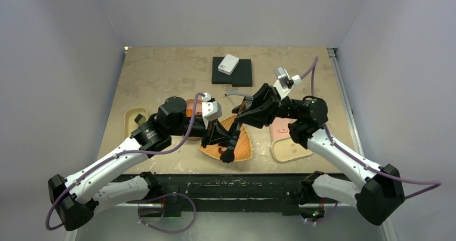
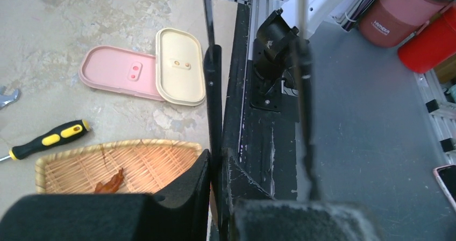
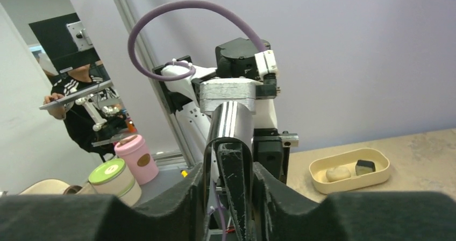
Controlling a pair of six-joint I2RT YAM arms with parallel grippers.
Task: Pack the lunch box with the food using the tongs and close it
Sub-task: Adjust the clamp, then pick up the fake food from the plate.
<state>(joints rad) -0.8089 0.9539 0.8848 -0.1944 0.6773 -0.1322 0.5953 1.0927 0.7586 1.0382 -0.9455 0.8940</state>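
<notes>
- The slim dark tongs (image 2: 212, 90) hang between both grippers above the woven fan-shaped basket (image 1: 244, 147), close to the near edge of the table (image 1: 156, 74). Open tabletop lies toward the far left.
- The left gripper (image 2: 218, 168) is clamped tight on one tong arm. The other arm runs free beside it.
- The right gripper (image 3: 228, 179) is closing its jaws around the tongs' looped end.
- The beige oval lunch box (image 1: 128, 120) sits behind the left arm. It holds a round beige bun (image 3: 337, 173) and a black-and-white piece (image 3: 364, 167).
- A pink lid (image 2: 115, 71) and a cream lid (image 2: 180, 71) touch at the right.
- A yellow-and-black screwdriver (image 2: 48, 139) lies beside the basket.
</notes>
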